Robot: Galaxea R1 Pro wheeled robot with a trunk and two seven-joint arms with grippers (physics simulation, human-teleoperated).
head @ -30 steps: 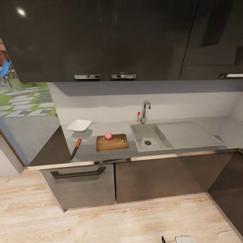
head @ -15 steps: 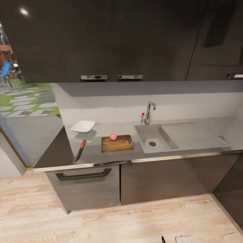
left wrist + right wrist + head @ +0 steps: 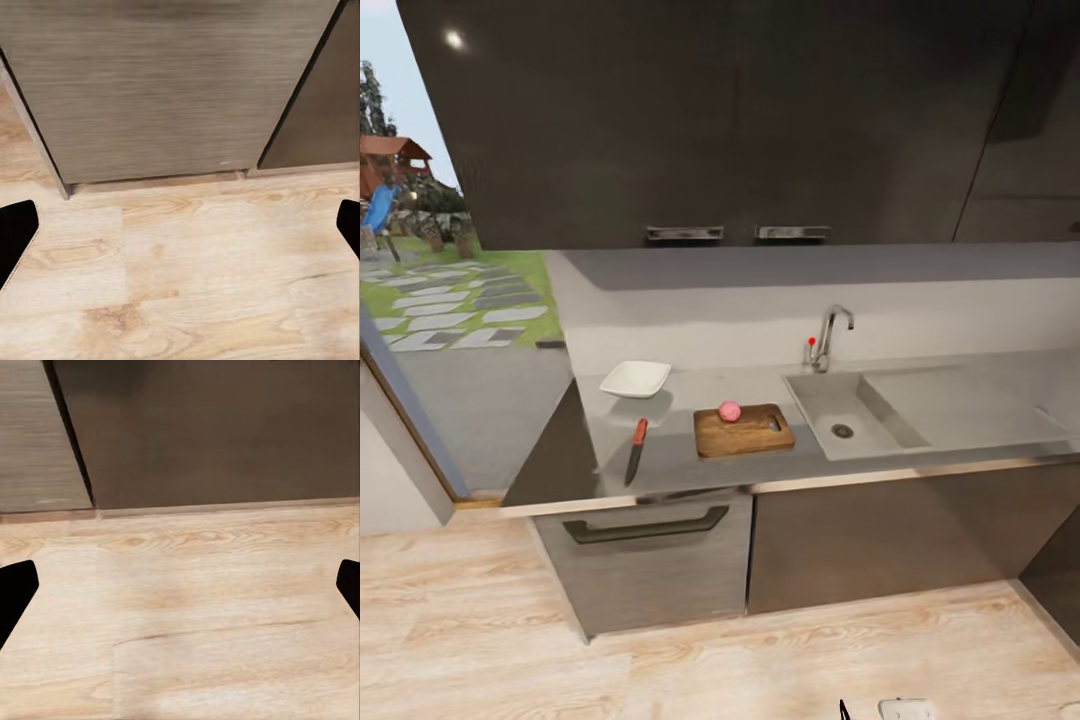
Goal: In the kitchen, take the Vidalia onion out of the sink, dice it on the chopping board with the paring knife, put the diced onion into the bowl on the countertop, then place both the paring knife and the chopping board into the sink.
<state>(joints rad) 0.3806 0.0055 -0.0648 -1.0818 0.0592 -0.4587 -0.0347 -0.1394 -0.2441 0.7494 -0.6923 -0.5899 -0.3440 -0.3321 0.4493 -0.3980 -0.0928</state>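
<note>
The small pinkish-red onion (image 3: 730, 410) is sitting on the dark brown wooden chopping board (image 3: 744, 432); the red-handled paring knife (image 3: 635, 451) is lying at its nine o'clock. Both the left gripper (image 3: 180, 232) and the right gripper (image 3: 180, 592) are hanging with fingers spread wide over the pale wood floor (image 3: 195, 285).

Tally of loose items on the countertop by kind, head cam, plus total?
Vidalia onion: 1, on the board
chopping board: 1
paring knife: 1, beside the board
bowl: 1
Total: 4, all on the countertop on the side of the sink away from its drainboard
</note>
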